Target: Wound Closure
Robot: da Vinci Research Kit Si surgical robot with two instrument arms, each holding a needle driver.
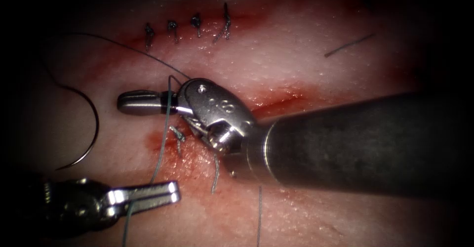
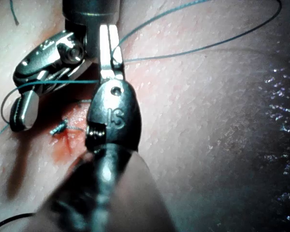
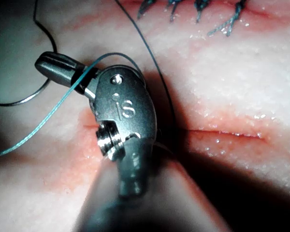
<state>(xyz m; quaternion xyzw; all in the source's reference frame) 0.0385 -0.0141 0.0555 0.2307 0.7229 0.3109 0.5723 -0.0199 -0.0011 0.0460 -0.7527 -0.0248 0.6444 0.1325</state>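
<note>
Right pincer (image 1: 140, 102) pressed together, thread (image 1: 163, 138) wrapped around it above the cut (image 1: 276, 101); left pincer (image 1: 163, 190) pinches thread, which hangs slack; needle (image 1: 89, 128) lies free on tissue (image 1: 321, 74), left.

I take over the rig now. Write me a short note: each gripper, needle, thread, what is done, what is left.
Right gripper: shut, thread looped around it.
Left gripper: shut on the same thread.
Needle: free, lying on the tissue left of the cut, held by neither tool.
Done: four stitches on the upper cut; one stitch on the lower cut.
Left: the lower cut lies open to the right.
</note>
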